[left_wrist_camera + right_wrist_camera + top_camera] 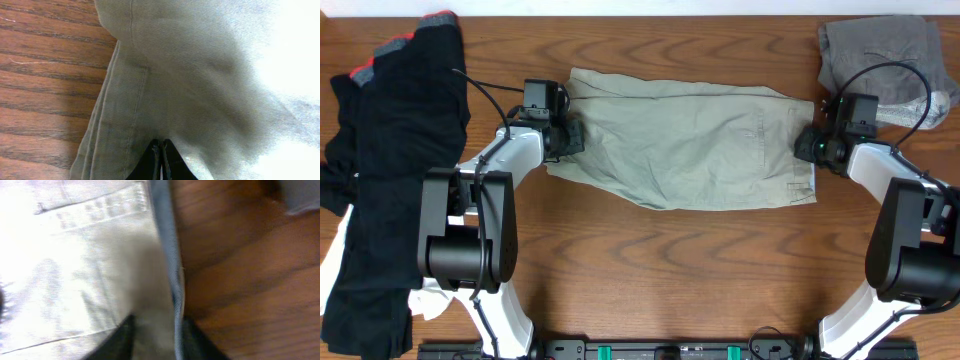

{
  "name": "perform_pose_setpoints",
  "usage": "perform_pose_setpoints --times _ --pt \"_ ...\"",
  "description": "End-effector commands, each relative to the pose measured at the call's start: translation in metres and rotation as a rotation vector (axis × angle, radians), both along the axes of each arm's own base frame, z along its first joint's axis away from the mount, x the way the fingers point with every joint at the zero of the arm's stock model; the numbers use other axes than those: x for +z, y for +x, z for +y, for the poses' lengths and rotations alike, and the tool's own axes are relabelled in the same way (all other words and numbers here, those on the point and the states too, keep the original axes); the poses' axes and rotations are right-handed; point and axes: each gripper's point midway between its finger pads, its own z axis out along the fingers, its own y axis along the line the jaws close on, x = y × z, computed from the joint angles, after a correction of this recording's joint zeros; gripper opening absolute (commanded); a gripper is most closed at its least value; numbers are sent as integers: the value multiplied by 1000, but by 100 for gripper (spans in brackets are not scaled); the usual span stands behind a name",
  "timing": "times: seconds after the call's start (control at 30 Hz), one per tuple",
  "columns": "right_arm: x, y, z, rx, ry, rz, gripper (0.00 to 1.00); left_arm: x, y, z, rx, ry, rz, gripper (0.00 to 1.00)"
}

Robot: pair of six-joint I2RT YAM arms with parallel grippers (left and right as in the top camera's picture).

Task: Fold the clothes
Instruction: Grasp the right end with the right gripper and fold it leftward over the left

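Note:
The khaki-beige shorts (690, 145) lie spread flat across the middle of the table, leg hems to the left and waistband to the right. My left gripper (570, 135) is at the left hem. In the left wrist view its fingers (161, 152) are pressed together on the khaki cloth (200, 75) beside a seam. My right gripper (810, 145) is at the waistband. In the right wrist view its fingers (157, 335) stand apart, with the waistband edge and its pale blue lining (167, 255) between them.
A pile of black garments with red-grey trim (400, 120) covers the table's left side, with white cloth (430, 300) beneath its lower end. Grey shorts (875, 50) lie at the back right, and a white piece (940, 105) lies beside them. Bare wood (700, 270) lies in front.

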Motion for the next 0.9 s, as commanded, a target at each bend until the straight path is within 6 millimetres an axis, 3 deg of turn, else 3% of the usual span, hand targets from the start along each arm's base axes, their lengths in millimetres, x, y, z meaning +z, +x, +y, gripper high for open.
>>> perform_pose_setpoints --times 0.0,0.03,0.17,0.3,0.63,0.77,0.87 --pt "-27 -19 26 -1 143 94 5 -23 -11 16 44 52 68 6" --pt "-26 -20 27 -8 159 96 1 -23 -12 16 43 52 70 6" --pt "-18 -23 26 -44 186 103 1 -25 -18 17 43 55 100 6" --pt "5 -25 18 -50 178 85 1 -28 -28 17 41 58 140 6" --pt "104 -34 -11 -29 126 -11 1 -27 -39 2 17 -24 187 6" --pt "143 -31 -3 41 137 -53 1 -17 -41 -9 4 -80 185 6" --pt "165 -26 15 111 153 -79 1 -9 -42 -22 -20 -141 184 6"
